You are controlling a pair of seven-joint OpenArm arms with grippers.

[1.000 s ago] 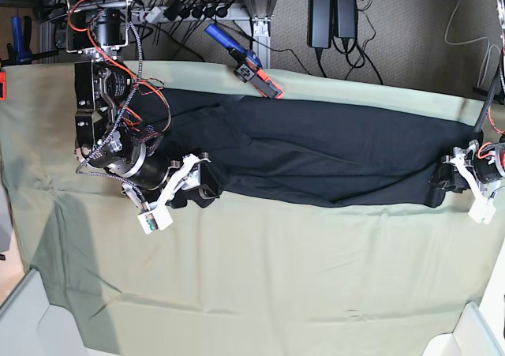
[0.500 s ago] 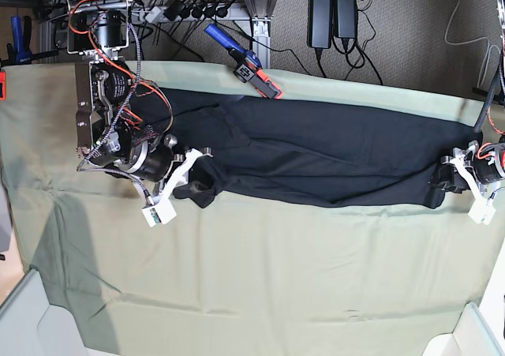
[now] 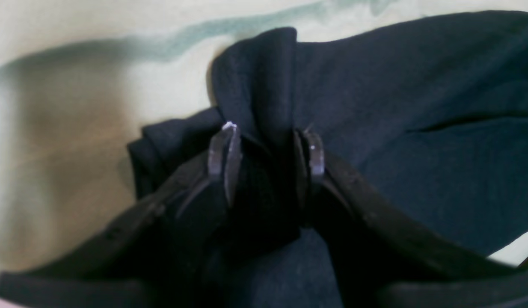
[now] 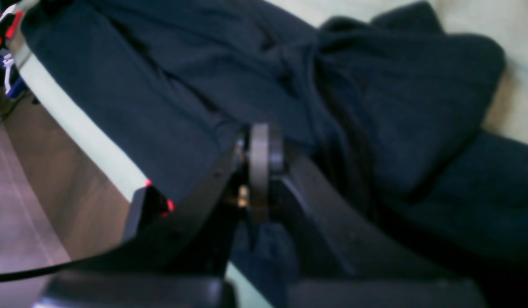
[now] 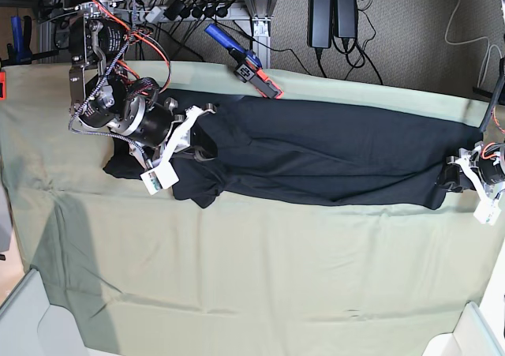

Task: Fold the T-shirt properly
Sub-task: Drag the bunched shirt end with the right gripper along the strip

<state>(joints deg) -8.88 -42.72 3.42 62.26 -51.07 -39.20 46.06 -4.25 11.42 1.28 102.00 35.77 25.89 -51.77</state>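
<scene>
The large black soft-fabric T-shirt (image 5: 316, 159) is lying stretched across the pale green cloth (image 5: 252, 277) while the left gripper (image 3: 266, 147) is pinching a bunched end between narrowed fingers, so thick folds risk slipping free.

Table draped in pale green cloth (image 5: 252, 277), creased toward the near edge. Spread lengthwise across its far half, black T-shirt (image 5: 331, 155), bunched at both ends. At the far edge, red-and-blue clamp (image 5: 246, 65) resting on the cloth.

A robotics lab: cloth-draped table (image 5: 260, 293), power bricks (image 5: 331, 13), tangled cables (image 5: 181, 9) on carpet.
</scene>
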